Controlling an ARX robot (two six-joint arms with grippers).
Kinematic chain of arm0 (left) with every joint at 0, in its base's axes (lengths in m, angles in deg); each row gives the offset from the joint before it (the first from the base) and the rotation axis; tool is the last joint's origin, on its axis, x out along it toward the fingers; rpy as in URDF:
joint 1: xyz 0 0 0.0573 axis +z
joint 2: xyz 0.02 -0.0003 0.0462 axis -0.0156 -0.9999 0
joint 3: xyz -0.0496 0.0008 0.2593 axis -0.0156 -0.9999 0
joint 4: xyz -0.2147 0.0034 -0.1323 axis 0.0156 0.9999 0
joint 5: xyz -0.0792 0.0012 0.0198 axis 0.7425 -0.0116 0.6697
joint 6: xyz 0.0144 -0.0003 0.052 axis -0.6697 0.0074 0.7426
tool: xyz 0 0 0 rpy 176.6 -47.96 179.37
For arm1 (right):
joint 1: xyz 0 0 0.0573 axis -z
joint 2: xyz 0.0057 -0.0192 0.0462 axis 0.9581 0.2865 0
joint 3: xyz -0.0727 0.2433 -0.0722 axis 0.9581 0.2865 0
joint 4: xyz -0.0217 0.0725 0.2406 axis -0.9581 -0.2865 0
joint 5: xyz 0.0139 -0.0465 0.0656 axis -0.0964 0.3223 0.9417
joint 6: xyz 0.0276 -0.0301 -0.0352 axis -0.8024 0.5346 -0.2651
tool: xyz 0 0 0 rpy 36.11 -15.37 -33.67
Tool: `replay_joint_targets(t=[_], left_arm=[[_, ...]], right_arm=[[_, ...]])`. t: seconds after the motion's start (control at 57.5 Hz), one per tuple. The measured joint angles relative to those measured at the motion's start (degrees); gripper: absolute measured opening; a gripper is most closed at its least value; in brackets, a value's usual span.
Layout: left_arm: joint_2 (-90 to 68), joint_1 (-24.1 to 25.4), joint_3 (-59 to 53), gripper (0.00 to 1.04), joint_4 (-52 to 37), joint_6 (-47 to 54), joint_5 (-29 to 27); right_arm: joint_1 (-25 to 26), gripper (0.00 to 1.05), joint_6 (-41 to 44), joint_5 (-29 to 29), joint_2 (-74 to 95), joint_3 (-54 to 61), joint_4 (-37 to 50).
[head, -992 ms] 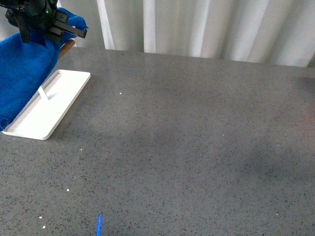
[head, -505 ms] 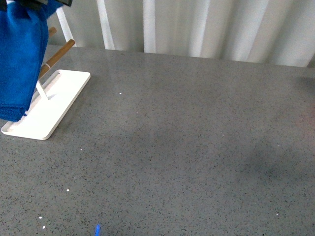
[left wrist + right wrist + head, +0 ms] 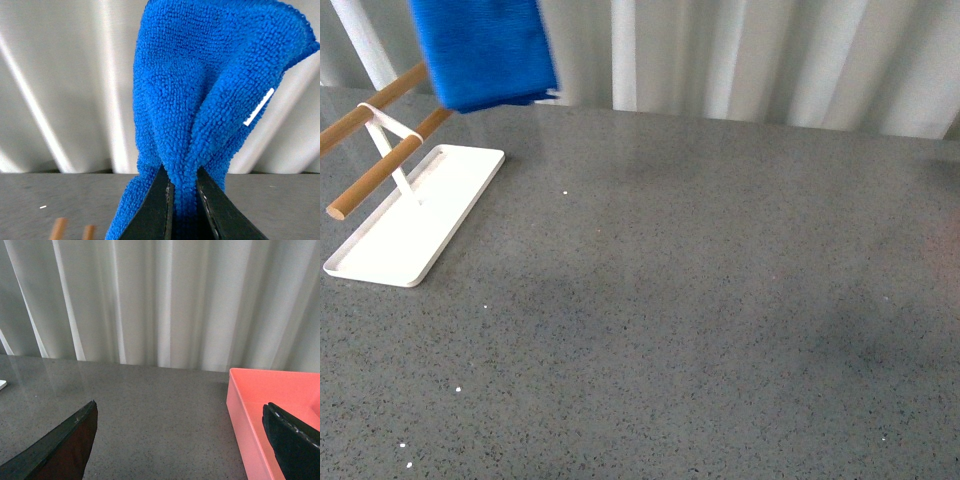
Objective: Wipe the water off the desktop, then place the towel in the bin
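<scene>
Left gripper [image 3: 182, 182] pinches my towel [image 3: 200, 90] aloft, far left; white tray [image 3: 435, 215] there holds a wooden-bar rack [image 3: 380, 165]. Right gripper [image 3: 180, 407] spread wide, pink bin [image 3: 250, 400] beside.

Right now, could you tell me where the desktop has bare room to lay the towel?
Front view: the desktop is bare from the white tray rightward, back to the curtain. Crowded only far left, tray plus wooden rack.
</scene>
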State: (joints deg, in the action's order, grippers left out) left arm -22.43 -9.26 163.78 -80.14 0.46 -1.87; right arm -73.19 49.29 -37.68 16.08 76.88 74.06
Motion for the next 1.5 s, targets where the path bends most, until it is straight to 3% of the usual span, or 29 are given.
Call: replay_joint_targets(t=[0.365, 1.026, 1.131, 1.183, 1.357, 1.496], left_arm=[[-0.85, -14.25, -9.49, 0.06, -15.89, -11.41, 10.08], [-18.21, -24.0, -17.31, 0.06, -49.2, -34.29, 21.11], [-19.52, -24.52, -17.22, 0.06, -49.51, -35.04, 21.0], [-19.85, -24.76, -17.16, 0.06, -49.51, -35.17, 20.9], [-20.04, -25.11, -16.74, 0.06, -49.4, -35.28, 20.28], [-20.04, -25.35, -16.52, 0.06, -48.94, -35.54, 19.52]], right_arm=[[0.0, 0.98, 0.02, 0.0, 0.0, 0.0, 0.0], [0.0, 0.98, 0.0, 0.0, 0.0, 0.0, 0.0], [6.08, 0.98, 1.46, 18.51, 8.15, -5.29, -12.59], [9.01, 0.98, 2.69, 24.79, 13.81, -7.82, -13.64], [16.0, 0.98, 7.61, 31.8, 27.71, -17.03, -4.26], [17.42, 0.98, 11.65, 34.84, 39.67, -22.08, 0.11]])
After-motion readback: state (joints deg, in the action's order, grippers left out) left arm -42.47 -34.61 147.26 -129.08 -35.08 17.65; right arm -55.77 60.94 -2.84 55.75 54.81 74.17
